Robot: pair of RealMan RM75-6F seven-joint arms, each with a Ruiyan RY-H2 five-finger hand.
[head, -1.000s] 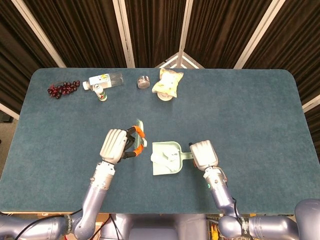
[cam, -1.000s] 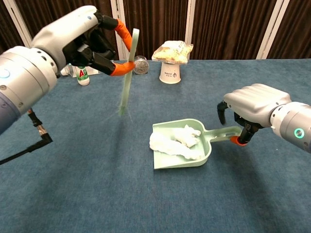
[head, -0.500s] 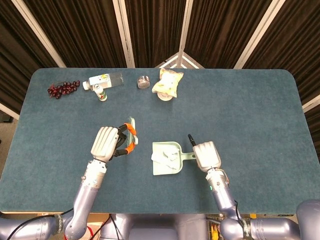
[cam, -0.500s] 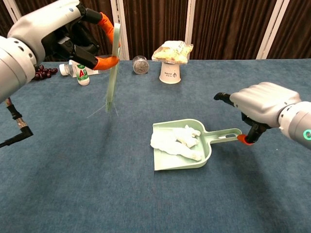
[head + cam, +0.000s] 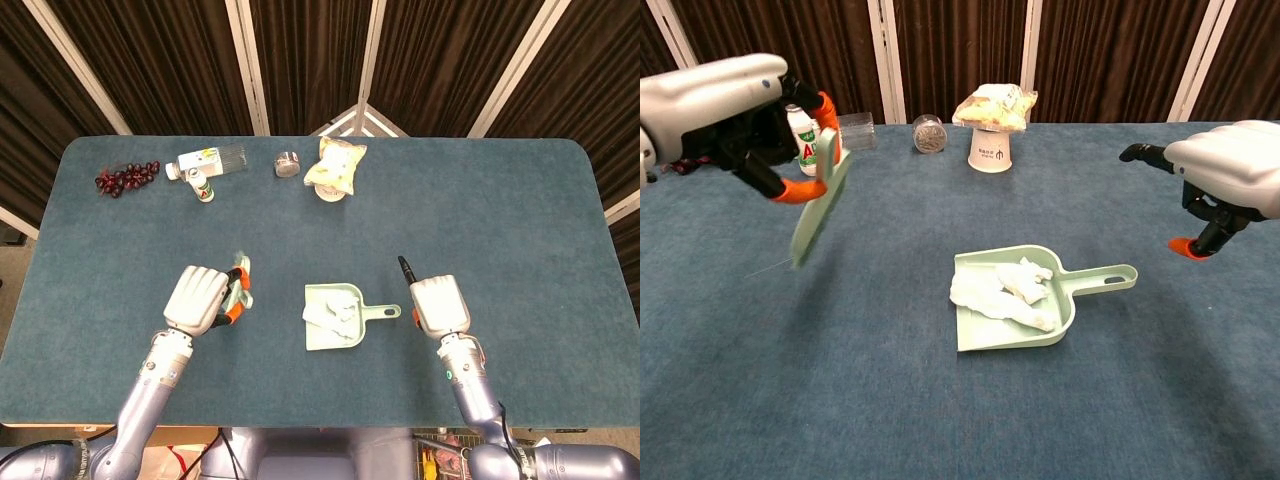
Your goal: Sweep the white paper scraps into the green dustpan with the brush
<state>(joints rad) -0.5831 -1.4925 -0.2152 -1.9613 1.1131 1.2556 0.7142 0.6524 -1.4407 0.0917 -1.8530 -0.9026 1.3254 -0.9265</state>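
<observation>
The green dustpan (image 5: pixel 345 341) (image 5: pixel 971 338) lies flat at the table's middle, handle pointing right. White paper scraps (image 5: pixel 327 314) (image 5: pixel 1004 293) are piled inside it. My left hand (image 5: pixel 199 298) (image 5: pixel 732 96) is well to the left of the pan and grips the pale green brush (image 5: pixel 241 279) (image 5: pixel 818 208), which hangs tilted above the cloth with its bristles low. My right hand (image 5: pixel 439 304) (image 5: pixel 1231 172) hovers to the right of the pan's handle (image 5: pixel 1108 278), apart from it, fingers spread and holding nothing.
Along the far edge are dark grapes (image 5: pixel 126 178), a small white bottle (image 5: pixel 201 185) (image 5: pixel 807 143), a clear box (image 5: pixel 221 158), a little jar (image 5: pixel 288 163) (image 5: pixel 929 133) and a paper cup (image 5: pixel 989 151) topped with a snack bag (image 5: pixel 336 163) (image 5: pixel 994 105).
My left hand has carried the brush leftward, away from the pan, and tilted it. My right hand has let go of the dustpan handle and drawn off to the right.
</observation>
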